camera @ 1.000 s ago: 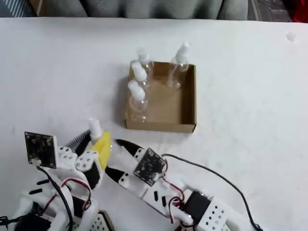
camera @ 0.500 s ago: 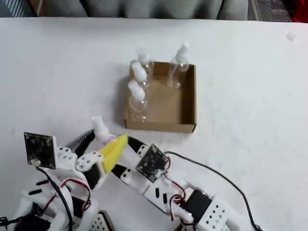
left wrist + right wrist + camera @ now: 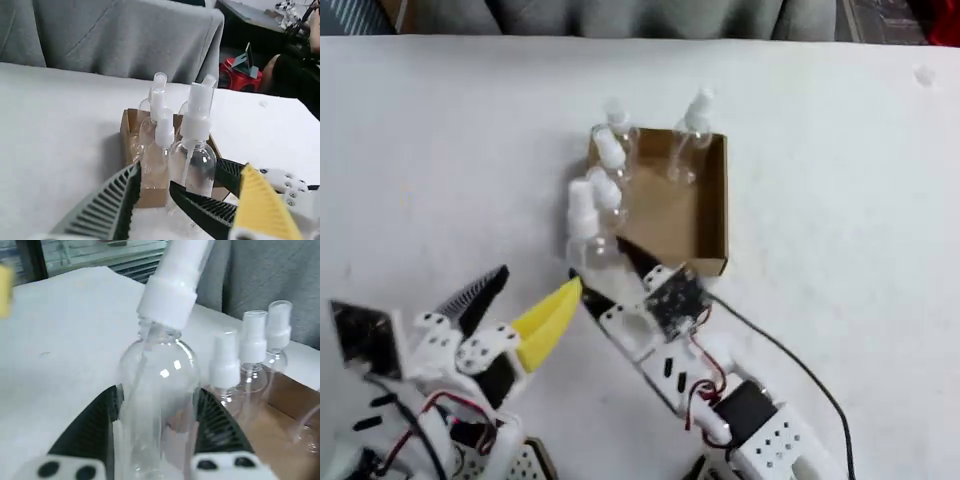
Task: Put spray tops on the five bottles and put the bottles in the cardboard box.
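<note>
Since a second ago, the clear plastic bottle with a white spray top [image 3: 584, 228] has passed from the left gripper [image 3: 542, 279] to the right gripper [image 3: 603, 270], and it has travelled away from the arms to the near left corner of the brown cardboard box [image 3: 725, 200]. The left gripper has let go and drawn back toward its base, while the right arm has stretched forward with the bottle.

Now we see the right gripper clamped on the bottle's rounded body, one black finger on each side. The right wrist view shows the same hold, with the bottle upright between the fingers. The bottle sits against the box's near left corner. We cannot tell whether it is over the rim or just outside it, nor whether it touches the white table [image 3: 440, 150].

The left gripper hovers near the bottle, on the side toward the arms. Its grey ribbed finger and yellow finger are spread wide apart and hold nothing.

Inside the box, a row of three clear spray-topped bottles [image 3: 609, 152] stands along the left wall, and a fourth capped bottle [image 3: 694, 128] stands at the far right corner.
</note>
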`<control>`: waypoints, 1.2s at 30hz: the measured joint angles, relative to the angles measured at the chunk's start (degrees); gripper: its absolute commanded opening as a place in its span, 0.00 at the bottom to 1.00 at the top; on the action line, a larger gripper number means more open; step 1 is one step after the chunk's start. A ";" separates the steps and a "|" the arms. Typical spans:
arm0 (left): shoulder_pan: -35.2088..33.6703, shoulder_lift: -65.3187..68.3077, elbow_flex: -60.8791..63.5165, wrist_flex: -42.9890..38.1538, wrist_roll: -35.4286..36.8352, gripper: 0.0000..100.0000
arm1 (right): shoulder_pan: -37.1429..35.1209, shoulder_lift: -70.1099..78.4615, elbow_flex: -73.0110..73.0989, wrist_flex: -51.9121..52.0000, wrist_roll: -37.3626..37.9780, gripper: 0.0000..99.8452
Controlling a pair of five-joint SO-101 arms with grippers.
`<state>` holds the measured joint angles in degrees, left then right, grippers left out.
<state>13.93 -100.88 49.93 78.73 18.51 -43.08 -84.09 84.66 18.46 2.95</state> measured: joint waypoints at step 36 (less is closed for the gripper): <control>34.81 -4.13 8.00 -8.88 -8.35 0.02 | -0.53 19.60 -36.04 5.45 -17.14 0.02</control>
<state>48.75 -105.01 57.93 69.85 10.15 -43.60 -64.48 48.62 23.91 -14.20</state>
